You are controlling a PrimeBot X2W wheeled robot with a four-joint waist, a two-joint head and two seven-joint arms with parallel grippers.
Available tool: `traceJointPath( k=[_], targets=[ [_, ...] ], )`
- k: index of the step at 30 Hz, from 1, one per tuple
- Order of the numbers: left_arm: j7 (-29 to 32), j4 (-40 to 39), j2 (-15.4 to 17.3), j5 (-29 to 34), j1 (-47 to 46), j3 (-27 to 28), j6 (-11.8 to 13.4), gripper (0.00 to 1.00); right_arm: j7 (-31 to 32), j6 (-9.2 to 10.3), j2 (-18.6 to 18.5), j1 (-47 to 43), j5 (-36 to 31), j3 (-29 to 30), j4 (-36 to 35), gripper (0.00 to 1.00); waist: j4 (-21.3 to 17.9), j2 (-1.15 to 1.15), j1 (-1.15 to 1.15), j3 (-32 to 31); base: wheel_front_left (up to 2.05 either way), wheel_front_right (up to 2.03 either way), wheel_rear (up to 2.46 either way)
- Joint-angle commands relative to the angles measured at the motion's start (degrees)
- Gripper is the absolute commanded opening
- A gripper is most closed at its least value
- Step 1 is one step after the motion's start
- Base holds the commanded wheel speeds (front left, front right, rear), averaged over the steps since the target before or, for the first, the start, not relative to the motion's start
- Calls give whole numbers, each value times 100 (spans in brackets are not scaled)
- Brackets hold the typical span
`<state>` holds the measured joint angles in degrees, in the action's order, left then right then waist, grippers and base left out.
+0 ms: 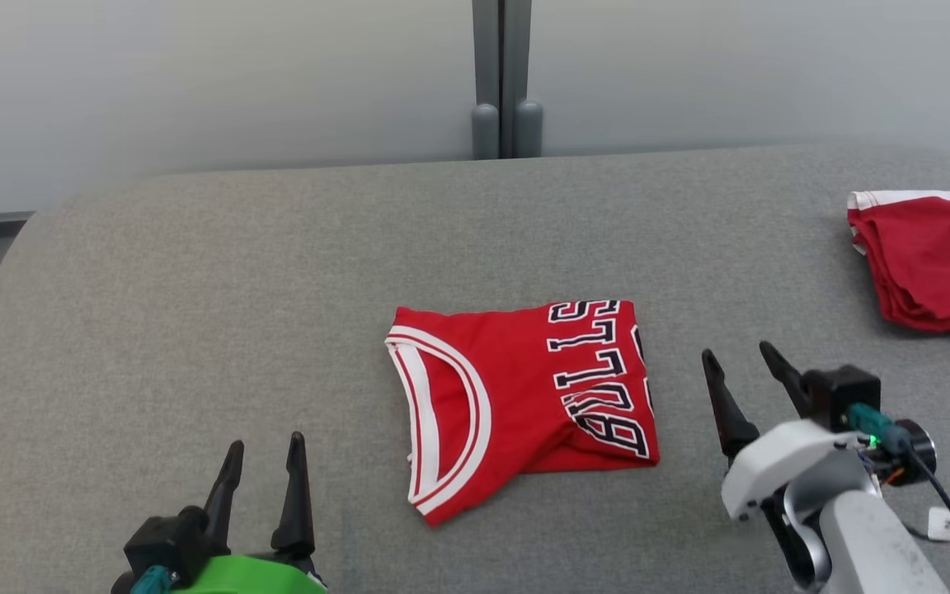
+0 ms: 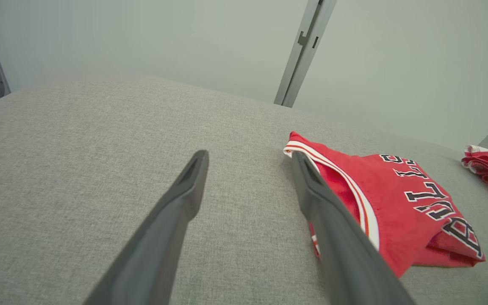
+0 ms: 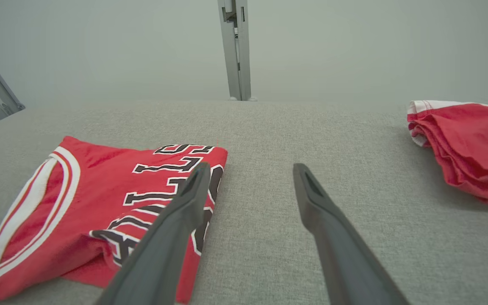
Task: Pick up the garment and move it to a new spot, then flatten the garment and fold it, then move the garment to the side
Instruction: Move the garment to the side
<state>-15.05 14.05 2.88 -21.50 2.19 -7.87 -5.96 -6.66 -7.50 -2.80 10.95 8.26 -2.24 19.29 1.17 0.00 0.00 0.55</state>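
One garment [image 1: 516,404] between left claw [image 1: 266,441], right claw [image 1: 735,351] (agape)

2 red garments [image 1: 524,396] [image 1: 933,264], 2 grippers [image 1: 267,441] [image 1: 736,351], 1 grey surface [image 1: 195,289].

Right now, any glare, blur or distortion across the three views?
Head view: soft even light, no glare, jersey lettering sharp. Left wrist view: picture tilted, post leans, fingers soft near the bottom edge. Right wrist view: same finger softness, faint shadow under the red pile.

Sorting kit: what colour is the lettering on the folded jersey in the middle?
Black letters edged in white, on the red jersey; clearest in the head view.
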Motion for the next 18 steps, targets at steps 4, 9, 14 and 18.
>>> traceJointPath(
  k=[4,9,14,18],
  targets=[
    [-16,11,7,-42,-172,-22,-6,100,637,3,-19,514,-152,3,132,100,183,0,0,126,0,0,0],
    [-16,-11,7,-82,-222,-55,-7,100,1369,3,-21,920,15,-25,432,100,414,0,0,256,0,0,0],
    [-15,7,7,-136,-277,-61,20,100,1839,3,-21,1100,305,-44,851,100,620,0,0,383,0,0,0],
    [-15,-7,7,-153,-304,-76,32,100,2061,3,-26,1186,259,-92,1203,100,743,0,0,505,0,0,0]
  ],
)
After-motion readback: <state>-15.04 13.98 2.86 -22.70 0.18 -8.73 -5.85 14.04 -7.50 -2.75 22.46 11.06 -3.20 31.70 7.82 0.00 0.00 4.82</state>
